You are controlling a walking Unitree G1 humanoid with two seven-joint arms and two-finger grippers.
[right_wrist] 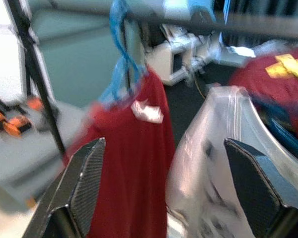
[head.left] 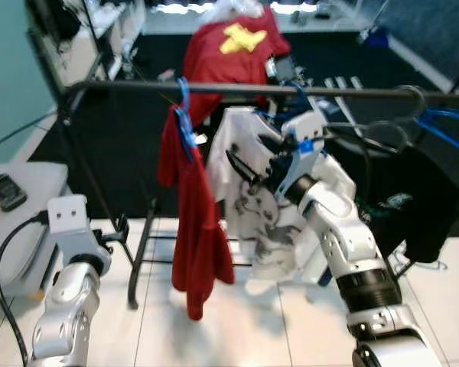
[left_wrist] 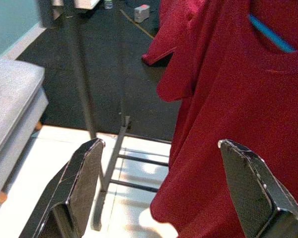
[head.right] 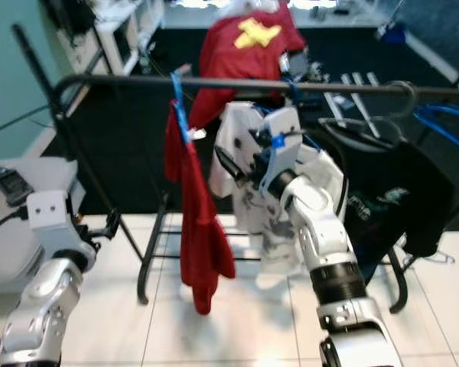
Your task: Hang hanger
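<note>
Landmark: dark metal clothes rail (head.left: 237, 90).
Blue plastic hanger (head.left: 183, 115): hooked on the rail, carrying red T-shirt (head.left: 191, 222).
Right gripper (right_wrist: 164, 193): fingers apart, raised before white printed T-shirt (head.left: 252, 199) under the rail.
Left gripper (left_wrist: 164, 198): fingers apart, low, facing the red shirt.
Writing: none legible.

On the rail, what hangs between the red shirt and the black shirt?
The white shirt on a blue hanger, with the right gripper raised at it, seen in both eye views.

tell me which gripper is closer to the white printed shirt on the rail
Right. The right gripper is raised right at the white printed shirt, fingers open, beside its blue hanger. The left gripper sits low, fingers open, facing the red shirt.
</note>
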